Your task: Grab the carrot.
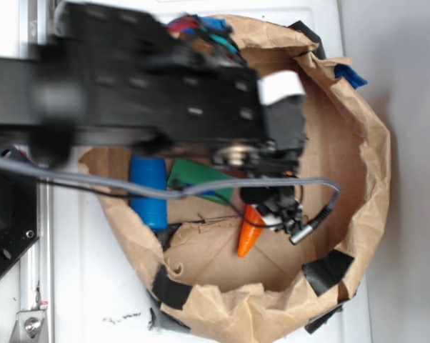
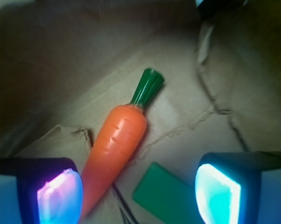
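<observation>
Inside the crumpled paper bag (image 1: pixel 358 179), the hand (image 2: pixel 140 191) hangs wide open, empty, over the carrot (image 2: pixel 116 151).

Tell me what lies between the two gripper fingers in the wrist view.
In the wrist view the carrot and the flat green block lie between the open gripper's fingers, the carrot's tip beside the left finger, on brown paper.

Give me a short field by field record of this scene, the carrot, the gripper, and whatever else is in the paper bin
container: brown paper bin
carrot: orange, green stem, lying on the paper floor
gripper: open, above the carrot, not gripping it
left pad: beside the carrot's tip
green block: flat, between the pads, right of the carrot
blue bottle: lying by the bin's wall
</observation>
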Controlling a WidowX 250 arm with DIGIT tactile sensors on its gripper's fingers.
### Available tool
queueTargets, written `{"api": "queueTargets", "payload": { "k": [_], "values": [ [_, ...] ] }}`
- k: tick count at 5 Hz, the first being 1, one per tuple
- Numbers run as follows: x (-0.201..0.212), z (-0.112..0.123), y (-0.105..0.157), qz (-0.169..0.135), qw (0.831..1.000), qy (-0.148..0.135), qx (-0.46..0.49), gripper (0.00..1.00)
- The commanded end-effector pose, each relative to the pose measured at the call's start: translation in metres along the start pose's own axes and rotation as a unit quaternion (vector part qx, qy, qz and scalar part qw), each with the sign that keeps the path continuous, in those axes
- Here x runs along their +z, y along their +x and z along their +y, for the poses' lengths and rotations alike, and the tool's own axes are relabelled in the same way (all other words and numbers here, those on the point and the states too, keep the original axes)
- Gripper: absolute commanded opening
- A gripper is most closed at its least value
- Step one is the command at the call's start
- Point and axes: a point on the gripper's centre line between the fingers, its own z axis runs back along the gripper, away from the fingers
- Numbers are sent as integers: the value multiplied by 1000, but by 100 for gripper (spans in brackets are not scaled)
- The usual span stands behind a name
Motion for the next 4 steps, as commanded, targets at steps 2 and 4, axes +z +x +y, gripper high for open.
{"api": "queueTargets", "payload": {
  "k": [2, 4],
  "values": [
    [-30, -48, 37, -16, 997, -65, -34, 100],
    [-46, -39, -1, 34, 993, -60, -94, 100]
  ]
}}
